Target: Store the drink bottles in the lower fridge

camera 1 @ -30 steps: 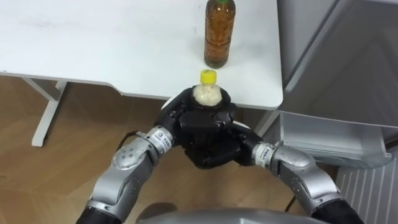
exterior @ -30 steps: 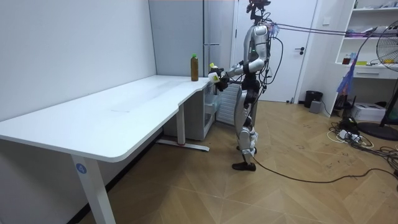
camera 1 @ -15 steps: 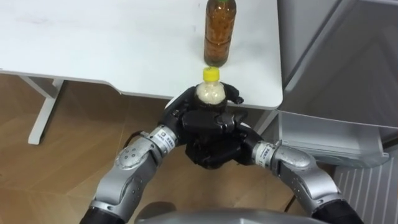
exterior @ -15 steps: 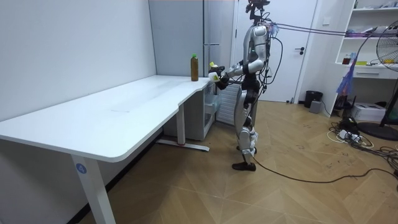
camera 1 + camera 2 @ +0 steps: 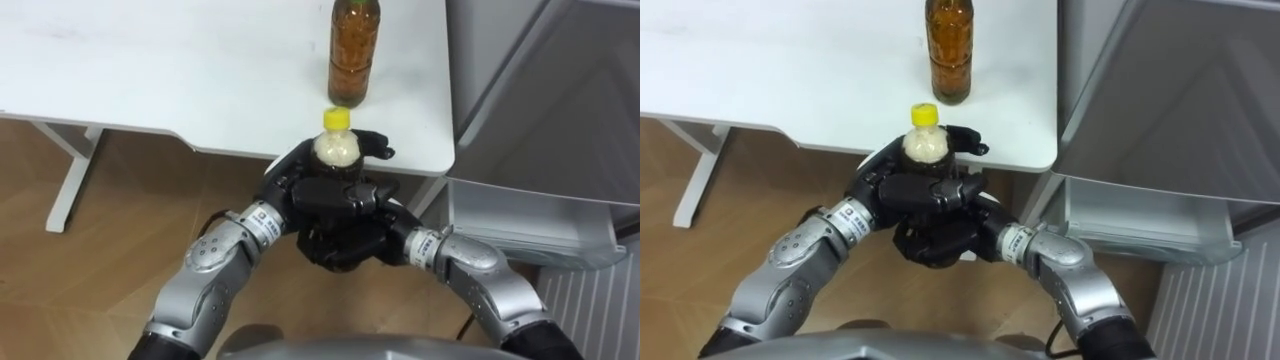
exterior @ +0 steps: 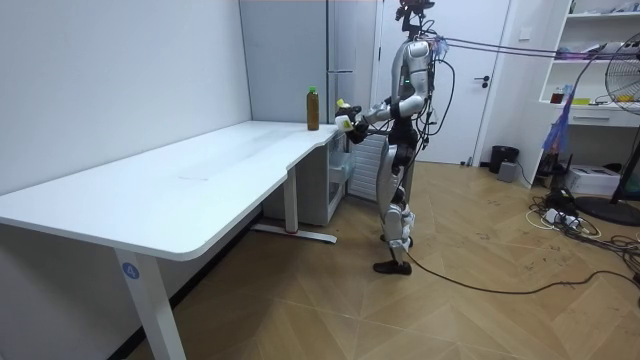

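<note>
Left hand (image 5: pixel 290 190) and right hand (image 5: pixel 372 205), clenched round the pale yellow-capped plastic bottle (image 5: pixel 337 148), are holding it still: carrying likely comes next; the tall amber bottle (image 5: pixel 353 55) waits on the white counter (image 5: pixel 180 70)

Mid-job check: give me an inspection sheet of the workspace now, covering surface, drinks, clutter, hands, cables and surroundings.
Surface: white table, bare except for one bottle near its right corner.
Job's things: yellow-capped bottle upright in both hands at the table's edge; brown tea bottle upright on the table.
Clutter: nothing seen.
Hands: left hand and right hand both curled round the yellow-capped bottle.
Cables: loose cables on the floor at the room view's right.
Surroundings: grey fridge right of the table; its lower drawer looks pulled out.
</note>
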